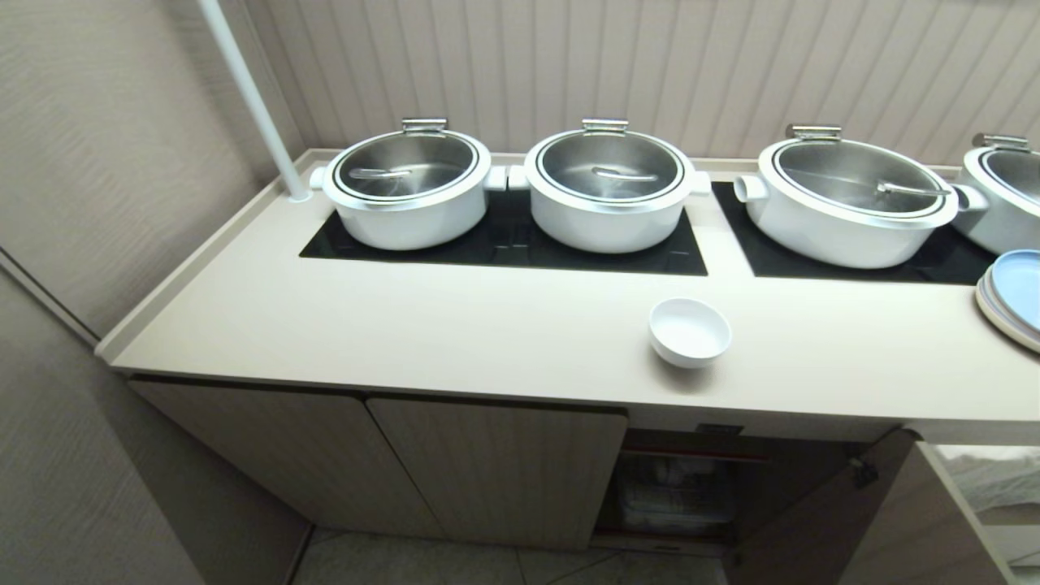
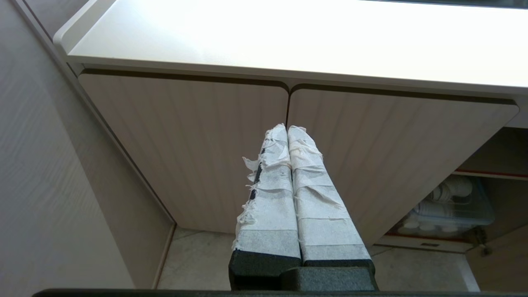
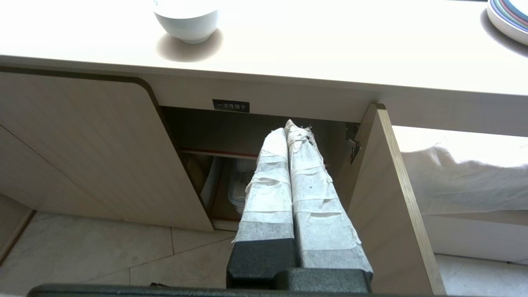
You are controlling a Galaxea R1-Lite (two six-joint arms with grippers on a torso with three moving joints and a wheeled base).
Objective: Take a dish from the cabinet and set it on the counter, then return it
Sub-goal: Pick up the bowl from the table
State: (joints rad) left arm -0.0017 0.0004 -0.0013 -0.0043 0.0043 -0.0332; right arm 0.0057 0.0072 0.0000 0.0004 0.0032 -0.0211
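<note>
Head view: dish (image 1: pixel 689 330) upright on counter (image 1: pixel 406 325), near the front edge, at 5 o'clock from the second pot (image 1: pixel 609 191). Blue plates (image 1: pixel 1016 296) well apart at 3 o'clock. Cabinet (image 1: pixel 496 463) below, open at 6 o'clock from the dish, door (image 1: pixel 877 520) swung out. No arm visible. Risk: dish near the edge; a low approach could knock it off the counter.

Left wrist view: left gripper (image 2: pixel 287 128) fully closed, tape-wrapped fingers pressed together, holding nothing, aimed at the shut doors. Clear box (image 2: pixel 449 206) of stacked cups on the lower shelf. Risk: none expected while parked.

Right wrist view: right gripper (image 3: pixel 293 126) fully closed, empty, below counter level before the open compartment. Dish at 11 o'clock, label (image 3: pixel 231 106) between. Risk: closed fingers cannot grasp; open before reaching. Rising straight could strike the counter rim. Door edge at 3 o'clock, likely to catch the arm during return.
</note>
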